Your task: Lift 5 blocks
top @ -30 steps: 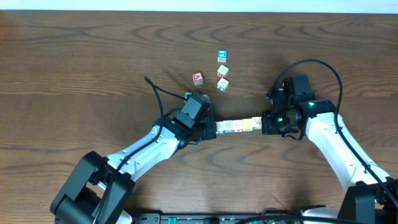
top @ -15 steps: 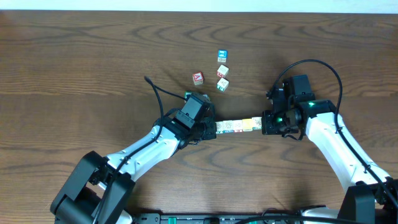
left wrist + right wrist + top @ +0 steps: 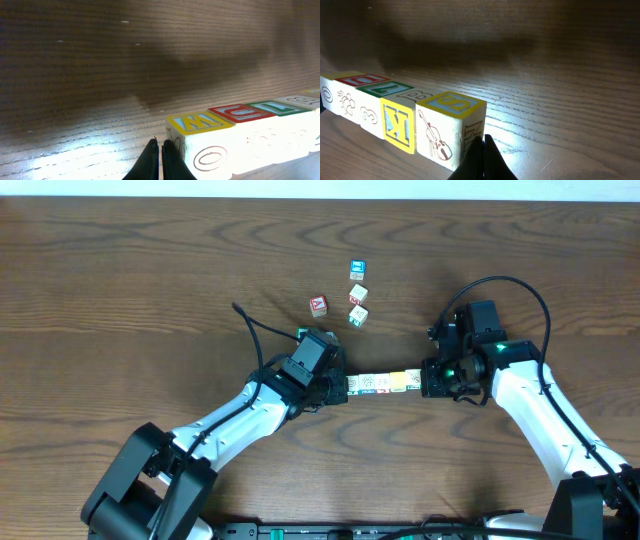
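Unmoved since a second ago: five small wooden alphabet cubes point(image 3: 383, 383) lined up, squeezed between left hand point(image 3: 161, 151) and right hand point(image 3: 483, 149), each pressed together; raised off worktop point(image 3: 150, 280).

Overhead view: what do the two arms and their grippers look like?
The left arm and right arm have white shells, black joints. Black too are the left gripper and right gripper, green lights nearby. A black cable loops above the right wrist. Wrist views show black tapering fingers.
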### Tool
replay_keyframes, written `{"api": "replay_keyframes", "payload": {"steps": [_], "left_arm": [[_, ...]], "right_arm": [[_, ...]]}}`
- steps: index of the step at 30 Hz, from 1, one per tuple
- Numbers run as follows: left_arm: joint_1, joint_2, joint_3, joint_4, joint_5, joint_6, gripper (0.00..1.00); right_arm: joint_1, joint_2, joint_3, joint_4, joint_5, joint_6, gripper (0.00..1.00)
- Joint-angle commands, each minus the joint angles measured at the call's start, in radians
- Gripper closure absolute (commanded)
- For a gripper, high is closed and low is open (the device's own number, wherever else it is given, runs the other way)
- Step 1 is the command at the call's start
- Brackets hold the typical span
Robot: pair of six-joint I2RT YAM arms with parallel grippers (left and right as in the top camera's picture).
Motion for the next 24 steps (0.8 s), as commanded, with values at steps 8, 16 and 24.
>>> {"api": "replay_keyframes", "payload": {"steps": [8,16,24], "left_arm": [[-0.039,-0.054,0.086,0.050,0.167,-0.013,0.93],[-0.039,-0.060,0.087,0.050,0.167,-0.013,0.93],[-0.037,-0.099,0.087,0.050,0.166,-0.012,0.93]], "right_arm": [[0.065,-0.032,0.022,0.002,-0.263,-0.014,0.99],[0.065,-0.032,0.023,0.000,-0.263,-0.014,0.99],[0.065,-0.032,0.023,0.001,-0.263,-0.014,0.99]]}}
